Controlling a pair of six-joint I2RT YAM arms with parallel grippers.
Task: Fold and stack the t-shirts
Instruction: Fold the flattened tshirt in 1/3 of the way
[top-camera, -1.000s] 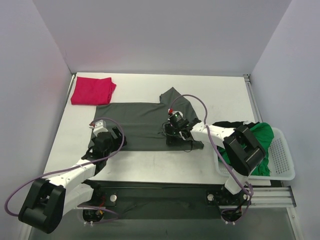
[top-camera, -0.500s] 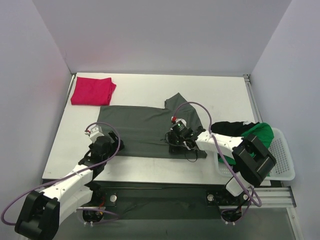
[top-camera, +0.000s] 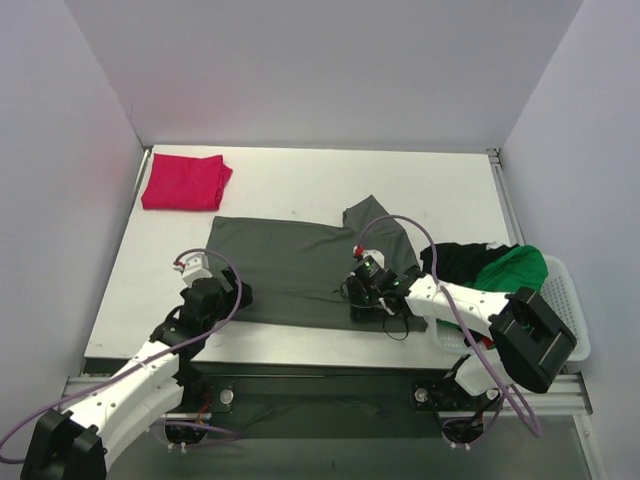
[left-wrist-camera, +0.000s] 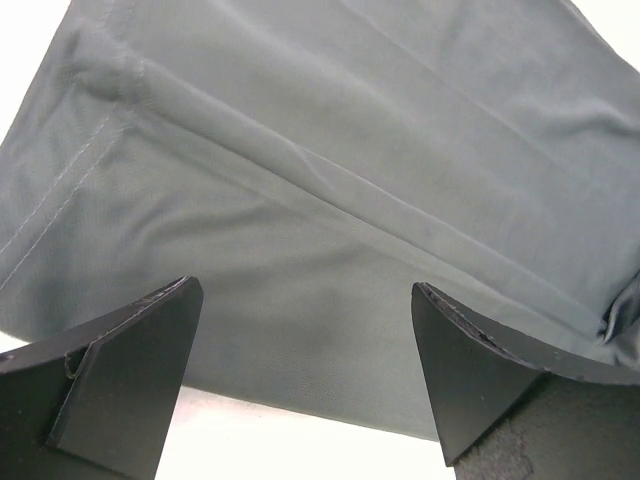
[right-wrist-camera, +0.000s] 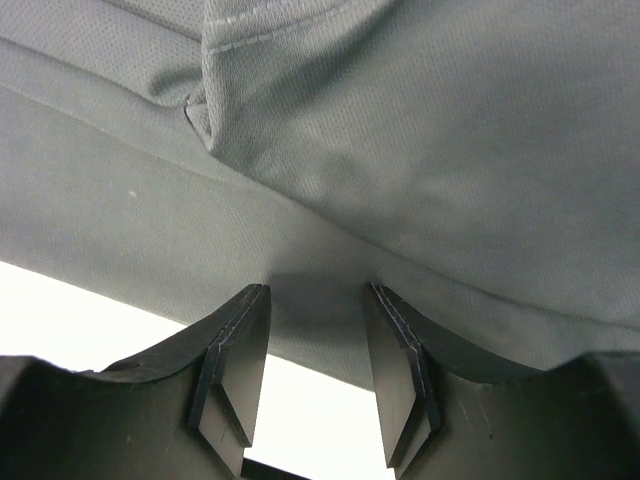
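- The dark grey-green t-shirt (top-camera: 290, 270) lies spread flat across the middle of the table (top-camera: 300, 180). Its near hem runs close to the table's near edge, and one sleeve (top-camera: 375, 222) sticks up toward the far side on the right.
- The left gripper (top-camera: 228, 294) sits at the shirt's left near corner. In the left wrist view its fingers (left-wrist-camera: 130, 370) stand spread as wide as they go and nothing is held. The cloth (left-wrist-camera: 330, 200) lies flat beyond the tips, with a seam and a soft crease running across it.
- The right gripper (top-camera: 372, 308) sits low at the shirt's near hem, right of centre, under the raised sleeve.
- In the right wrist view the jaws stand partway closed, and the hem (right-wrist-camera: 320, 290) lies between the tips with a dark shadow over it. It cannot be told whether the fingers (right-wrist-camera: 240, 360) pinch the cloth or only straddle it. Bare table shows white just below the hem.
- The magenta-red t-shirt (top-camera: 185, 183) lies folded at the far left corner of the table, well apart from both arms.
- The black t-shirt (top-camera: 455, 262) and the bright green t-shirt (top-camera: 515, 268) lie bunched together in the white basket (top-camera: 565, 320) at the table's right edge. The black one hangs over the basket's rim toward the grey-green shirt.
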